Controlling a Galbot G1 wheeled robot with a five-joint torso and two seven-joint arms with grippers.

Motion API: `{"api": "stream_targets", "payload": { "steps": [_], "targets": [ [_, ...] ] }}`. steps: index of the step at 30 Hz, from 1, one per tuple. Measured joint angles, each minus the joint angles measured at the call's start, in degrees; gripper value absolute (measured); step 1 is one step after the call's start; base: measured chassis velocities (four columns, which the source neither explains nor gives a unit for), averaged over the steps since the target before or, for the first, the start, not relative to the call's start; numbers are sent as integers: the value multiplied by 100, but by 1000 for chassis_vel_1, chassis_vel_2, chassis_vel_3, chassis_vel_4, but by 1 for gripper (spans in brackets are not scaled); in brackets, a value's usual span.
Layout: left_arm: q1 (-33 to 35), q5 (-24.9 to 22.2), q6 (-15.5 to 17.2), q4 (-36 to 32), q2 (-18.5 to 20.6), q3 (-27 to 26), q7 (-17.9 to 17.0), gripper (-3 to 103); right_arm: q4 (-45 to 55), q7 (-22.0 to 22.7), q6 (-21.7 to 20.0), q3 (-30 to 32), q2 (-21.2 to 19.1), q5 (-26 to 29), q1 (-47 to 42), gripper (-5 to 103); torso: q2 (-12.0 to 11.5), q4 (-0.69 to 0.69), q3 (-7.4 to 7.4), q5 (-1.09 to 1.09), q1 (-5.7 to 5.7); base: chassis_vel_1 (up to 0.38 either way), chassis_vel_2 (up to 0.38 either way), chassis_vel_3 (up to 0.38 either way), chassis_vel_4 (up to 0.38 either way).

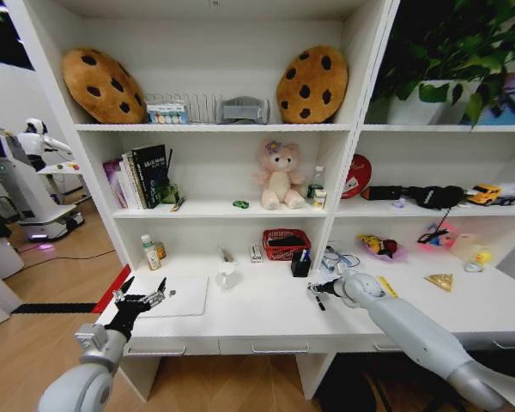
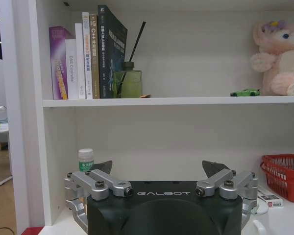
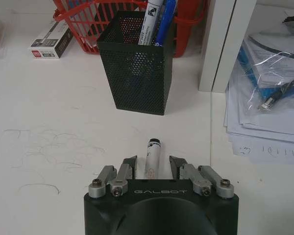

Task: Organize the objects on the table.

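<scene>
A white-barrelled pen (image 3: 153, 152) with a black cap lies on the white table (image 1: 257, 313) in front of a black mesh pen cup (image 3: 137, 73) holding other pens. My right gripper (image 3: 153, 166) is open, low over the pen, one finger on each side with a gap to the barrel; it also shows at the desk's middle (image 1: 318, 290). My left gripper (image 1: 146, 300) hovers open at the desk's left end over a thin white board (image 1: 187, 296), nothing between its fingers (image 2: 105, 167). A tiny green toy car (image 2: 245, 92) sits on the shelf above.
Behind the pen cup stands a red basket (image 1: 285, 243). Small bottles (image 1: 149, 251) stand at the back left. A yellow ruler (image 1: 387, 287) and bagged papers (image 3: 269, 93) lie to the right. A shelf upright (image 3: 223, 44) rises beside the cup. Books (image 2: 88, 54) and a pink teddy bear (image 1: 279, 176) sit on the shelf.
</scene>
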Motion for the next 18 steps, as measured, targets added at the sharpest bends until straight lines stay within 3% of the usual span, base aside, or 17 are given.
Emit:
{"api": "stream_targets", "payload": {
  "steps": [14, 18],
  "targets": [
    [0, 0, 0, 0, 0, 0, 0, 100, -151, -62, 73, -55, 99, -90, 21, 32, 1, 0, -1, -1, -1, 0, 0, 0, 0],
    [1, 0, 0, 0, 0, 0, 0, 100, -196, -78, 79, -55, 115, -112, 25, 19, 1, 0, -1, 0, -1, 0, 0, 0, 0]
  ]
}}
